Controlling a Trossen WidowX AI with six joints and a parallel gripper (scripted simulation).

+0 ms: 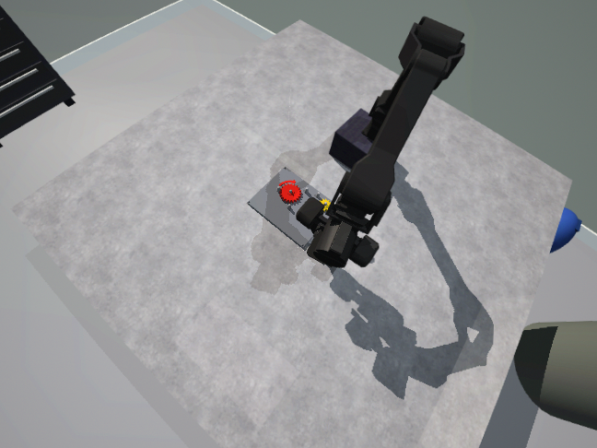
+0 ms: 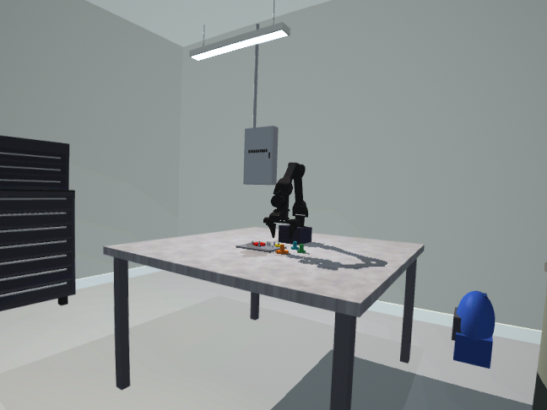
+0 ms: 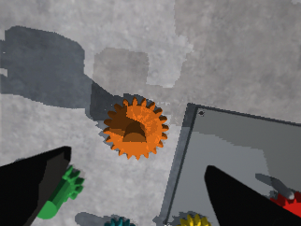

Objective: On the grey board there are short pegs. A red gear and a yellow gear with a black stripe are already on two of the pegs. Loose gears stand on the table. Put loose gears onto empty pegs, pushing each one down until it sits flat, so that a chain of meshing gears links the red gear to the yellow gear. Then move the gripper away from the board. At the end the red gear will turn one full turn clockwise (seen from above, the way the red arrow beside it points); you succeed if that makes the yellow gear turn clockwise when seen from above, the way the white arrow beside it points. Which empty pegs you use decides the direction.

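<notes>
The grey board (image 1: 266, 202) (image 3: 234, 126) carries the red gear (image 1: 290, 196) (image 2: 257, 244) (image 3: 292, 209) and the yellow gear (image 1: 326, 206) (image 3: 195, 221). Several bare pegs show on it, one peg (image 1: 307, 191) between these gears. My gripper (image 1: 336, 233) (image 2: 281, 238) (image 3: 140, 162) is open and empty, pointing down above the table beside the board. The loose orange gear (image 2: 281, 250) (image 3: 151, 135) lies flat on the table, seen between and beyond my fingertips in the wrist view. The green gear (image 2: 301, 249) (image 3: 71, 186) is partly behind the left finger. The teal gear (image 2: 295, 245) (image 3: 120, 222) is cut off at the bottom edge.
The dark arm base block (image 1: 349, 139) (image 2: 302, 234) stands on the table (image 1: 169, 241) (image 2: 212, 260) behind the board. The arm hides the loose gears and part of the board in the top view. Arm shadows fall across the table.
</notes>
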